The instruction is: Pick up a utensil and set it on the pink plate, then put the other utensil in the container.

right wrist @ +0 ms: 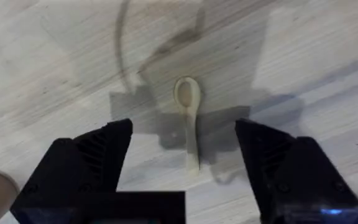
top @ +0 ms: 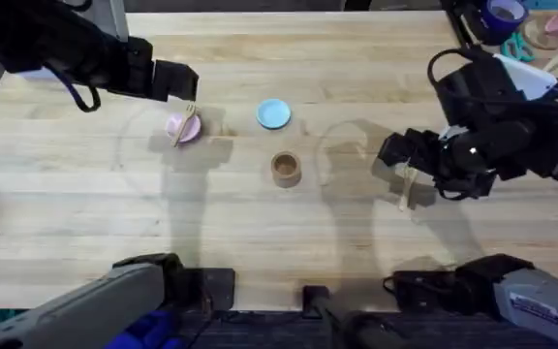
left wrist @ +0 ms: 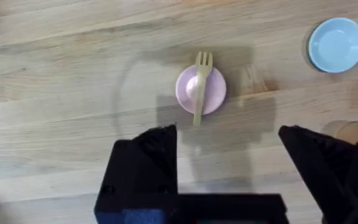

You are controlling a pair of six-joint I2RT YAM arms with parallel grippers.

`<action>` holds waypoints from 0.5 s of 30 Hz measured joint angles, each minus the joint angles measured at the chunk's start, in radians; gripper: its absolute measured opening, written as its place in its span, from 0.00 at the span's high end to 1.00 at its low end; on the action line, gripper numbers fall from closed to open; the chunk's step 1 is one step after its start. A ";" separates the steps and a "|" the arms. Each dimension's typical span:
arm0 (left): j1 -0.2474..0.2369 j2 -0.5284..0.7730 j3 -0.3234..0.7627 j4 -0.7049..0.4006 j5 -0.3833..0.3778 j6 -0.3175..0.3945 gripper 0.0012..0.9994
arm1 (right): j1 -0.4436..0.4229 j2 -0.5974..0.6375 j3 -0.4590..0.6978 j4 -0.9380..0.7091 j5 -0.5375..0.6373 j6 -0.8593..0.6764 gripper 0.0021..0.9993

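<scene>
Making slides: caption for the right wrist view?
Open right gripper poised above the wooden spoon lying flat on the table.

Both arms are matte black with blocky housings and looping black cables. The right arm [top: 497, 136] carries a white panel and a small green light, while grey-white link covers sit near both bases. The jaws are black, thick and wedge-shaped, with ribbed inner faces.
</scene>
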 joint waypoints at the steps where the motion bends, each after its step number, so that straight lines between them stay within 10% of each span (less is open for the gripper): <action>1: 0.000 0.000 0.000 0.000 0.000 0.000 0.01 | 0.008 0.000 -0.001 0.002 0.008 0.010 0.00; 15: 0.000 0.000 0.000 0.000 0.000 0.000 0.01 | 0.019 0.060 -0.005 0.025 -0.039 0.073 0.00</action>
